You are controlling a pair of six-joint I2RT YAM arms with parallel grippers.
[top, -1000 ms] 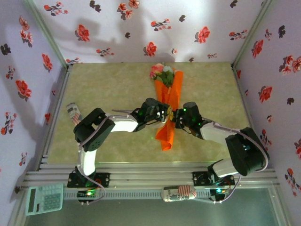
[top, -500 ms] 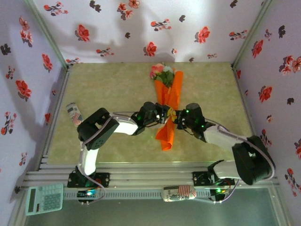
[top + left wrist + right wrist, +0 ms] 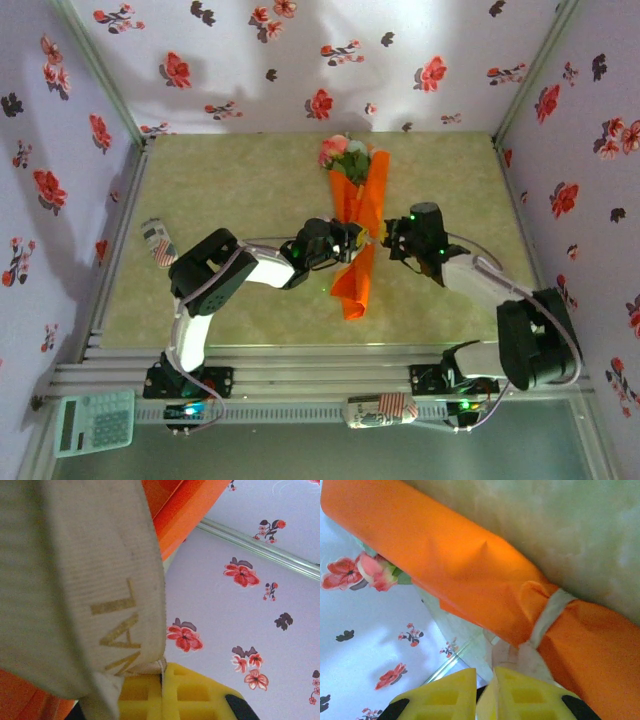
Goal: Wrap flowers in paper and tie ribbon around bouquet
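All 3 feeds come through bright to me; in the top view, overhead light bleaches the back wall (image 3: pixel 300 60) to a white patch near its centre. Soft grey shadows lie across that wall and the left wall (image 3: pixel 50 150), and the wide lens splays both outward toward the frame edges. On the left wrist feed the ribbon (image 3: pixel 75 580) sits close to the lens, shaded along its left side though its weave reads clearly, while on the right wrist feed the bouquet (image 3: pixel 470 575) glows a saturated orange and the table (image 3: pixel 560 530) behind it is smeared out of focus.
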